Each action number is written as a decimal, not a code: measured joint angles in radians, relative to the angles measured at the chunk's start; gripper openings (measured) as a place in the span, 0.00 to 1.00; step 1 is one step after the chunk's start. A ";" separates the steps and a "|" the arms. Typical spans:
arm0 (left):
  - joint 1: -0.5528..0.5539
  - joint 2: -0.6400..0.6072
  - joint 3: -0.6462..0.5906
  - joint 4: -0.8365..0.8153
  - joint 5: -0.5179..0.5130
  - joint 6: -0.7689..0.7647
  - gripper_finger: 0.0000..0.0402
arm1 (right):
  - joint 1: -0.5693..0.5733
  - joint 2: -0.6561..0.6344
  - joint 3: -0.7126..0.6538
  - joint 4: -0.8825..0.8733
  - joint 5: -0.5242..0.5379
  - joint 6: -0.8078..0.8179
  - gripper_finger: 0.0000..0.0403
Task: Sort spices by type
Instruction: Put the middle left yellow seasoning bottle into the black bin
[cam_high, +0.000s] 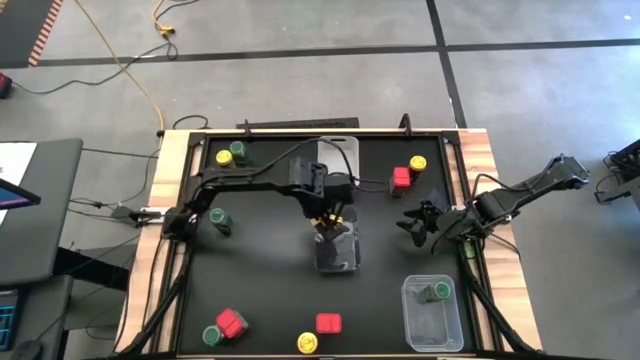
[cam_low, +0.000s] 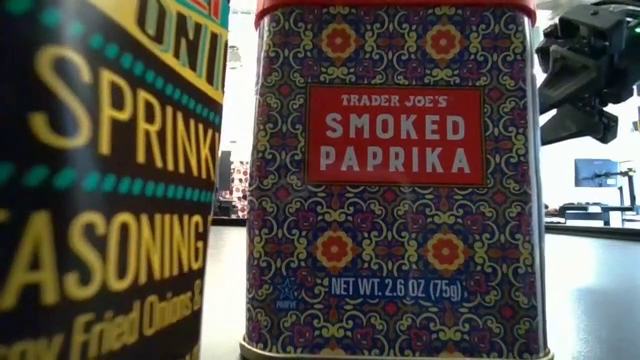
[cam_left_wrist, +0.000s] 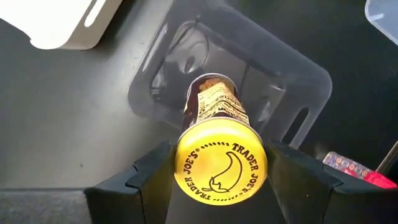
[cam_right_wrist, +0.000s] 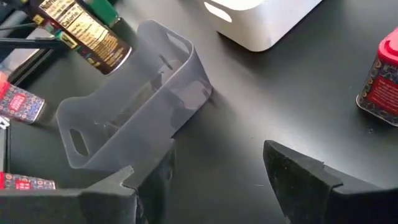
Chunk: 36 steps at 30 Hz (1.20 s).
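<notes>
We work on a matte black tabletop (cam_high: 270, 290) framed by pale wooden edges, with grey concrete floor around it. Near the middle our left gripper (cam_high: 330, 215) hangs over a clear, thin-walled plastic bin (cam_high: 337, 250); its jaws are closed on a round jar with a glossy yellow lid (cam_left_wrist: 221, 165), dark printed label down its side, held above the bin's open mouth. Our right gripper (cam_high: 420, 220) waits near the table's right edge, jaws spread wide and holding nothing. A second clear bin (cam_high: 432, 312) at the front right holds one green-lidded jar (cam_high: 440, 291). The other spices lie scattered: a yellow and a green jar (cam_high: 232, 154) at the back left, a red tin and yellow jar (cam_high: 408, 171) at the back right, a lone green jar (cam_high: 219, 218) on the left, and a red square tin (cam_high: 328, 323) among those along the front edge. Bare black surface lies between the centre bin and the front row.
</notes>
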 joint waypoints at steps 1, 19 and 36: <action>0.002 0.007 0.000 0.001 0.004 0.001 0.56 | 0.000 0.000 0.000 -0.001 -0.001 0.000 0.67; 0.042 0.105 -0.023 0.015 0.006 0.019 0.56 | 0.000 0.000 0.000 -0.002 -0.028 0.000 0.67; 0.044 0.125 -0.025 0.016 -0.033 0.003 0.56 | -0.001 0.000 0.000 0.000 -0.028 0.000 0.67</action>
